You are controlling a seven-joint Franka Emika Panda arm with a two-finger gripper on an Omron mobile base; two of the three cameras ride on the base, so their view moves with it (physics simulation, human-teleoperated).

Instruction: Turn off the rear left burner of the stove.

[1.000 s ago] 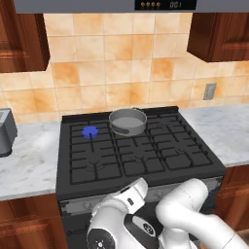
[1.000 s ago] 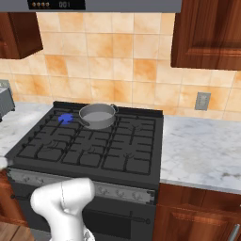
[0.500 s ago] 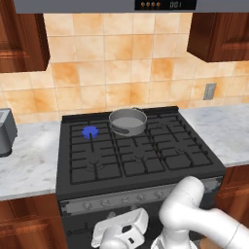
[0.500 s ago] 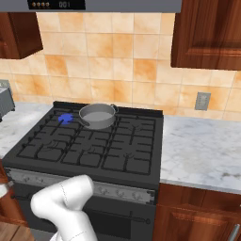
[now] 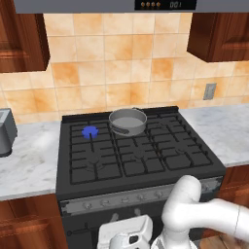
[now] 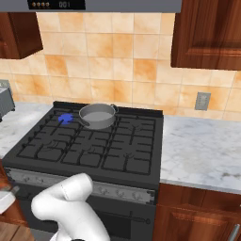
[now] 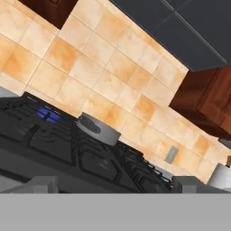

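The stove is a wide black gas range with cast-iron grates. Its rear left burner carries a bright blue flame, also visible in the right base view and low in the hand view. A silver strip of small round knobs runs along the stove front. My gripper hangs in front of the oven door, just under that strip, fingers pointing forward. In the hand view the gripper looks across the grates from the stove's front edge. Its fingertips stand wide apart, open, holding nothing.
A round grey pot sits on the rear middle burner, right of the flame. A grey toaster stands on the left marble counter. A range hood and wooden cabinets hang above.
The arm has swung down: the hand dropped from above the stove's front edge to below the knob strip. The flame still burns and the pot has not moved.
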